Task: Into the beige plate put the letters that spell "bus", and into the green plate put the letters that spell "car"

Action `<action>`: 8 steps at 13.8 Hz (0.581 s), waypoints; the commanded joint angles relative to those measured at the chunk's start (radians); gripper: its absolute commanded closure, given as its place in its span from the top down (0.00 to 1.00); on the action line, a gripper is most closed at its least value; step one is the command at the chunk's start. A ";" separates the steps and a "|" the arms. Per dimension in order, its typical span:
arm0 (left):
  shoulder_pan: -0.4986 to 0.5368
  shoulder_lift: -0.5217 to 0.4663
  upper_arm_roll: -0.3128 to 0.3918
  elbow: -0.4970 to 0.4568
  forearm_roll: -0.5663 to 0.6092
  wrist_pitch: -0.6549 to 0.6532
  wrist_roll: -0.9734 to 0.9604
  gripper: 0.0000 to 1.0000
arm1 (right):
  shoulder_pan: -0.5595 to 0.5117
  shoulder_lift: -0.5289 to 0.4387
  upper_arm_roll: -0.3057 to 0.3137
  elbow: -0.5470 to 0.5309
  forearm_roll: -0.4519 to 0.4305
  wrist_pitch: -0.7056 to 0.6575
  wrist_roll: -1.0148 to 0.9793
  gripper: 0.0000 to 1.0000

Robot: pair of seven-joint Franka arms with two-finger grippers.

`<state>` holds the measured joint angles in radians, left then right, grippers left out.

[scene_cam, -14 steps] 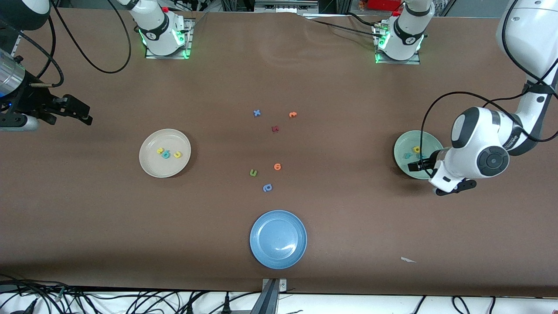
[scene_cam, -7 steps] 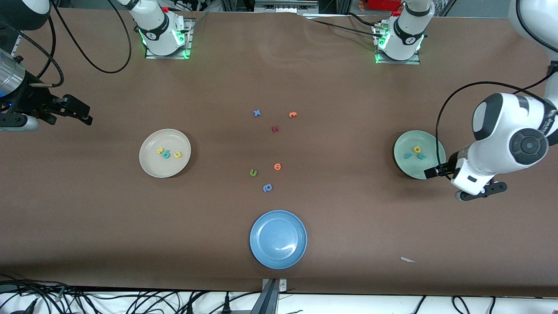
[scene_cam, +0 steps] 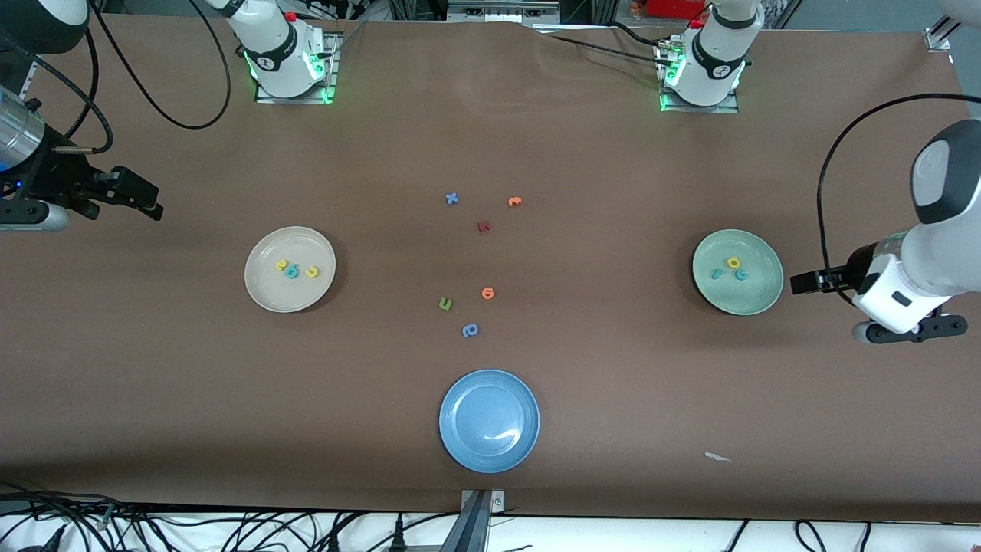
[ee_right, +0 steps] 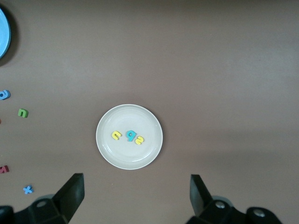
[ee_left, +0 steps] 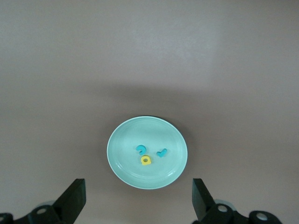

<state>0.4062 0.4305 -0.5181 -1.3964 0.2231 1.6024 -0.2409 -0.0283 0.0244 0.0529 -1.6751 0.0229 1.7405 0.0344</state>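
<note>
The beige plate holds a yellow u, a teal b and a yellow s. In the green plate lie a teal c, a teal r and a yellow a. My left gripper hangs open and holds nothing, over bare table beside the green plate toward the left arm's end. My right gripper waits open, with nothing in it, past the beige plate at the right arm's end.
A blue plate sits near the front edge. Loose letters lie mid-table: a blue x, two orange ones, a dark red one, a green one and a blue-purple one. A white scrap lies nearer the camera.
My left gripper has drawn back off the green plate toward the left arm's end of the table, uncovering all three letters there. The right arm has not moved.
</note>
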 commanded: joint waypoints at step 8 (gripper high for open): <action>-0.211 -0.041 0.218 0.143 -0.072 -0.102 0.130 1.00 | 0.001 0.005 0.004 0.015 -0.003 -0.009 0.002 1.00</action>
<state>0.2986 0.3960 -0.4225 -1.2881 0.1960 1.5387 -0.1681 -0.0273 0.0251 0.0532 -1.6752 0.0229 1.7405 0.0345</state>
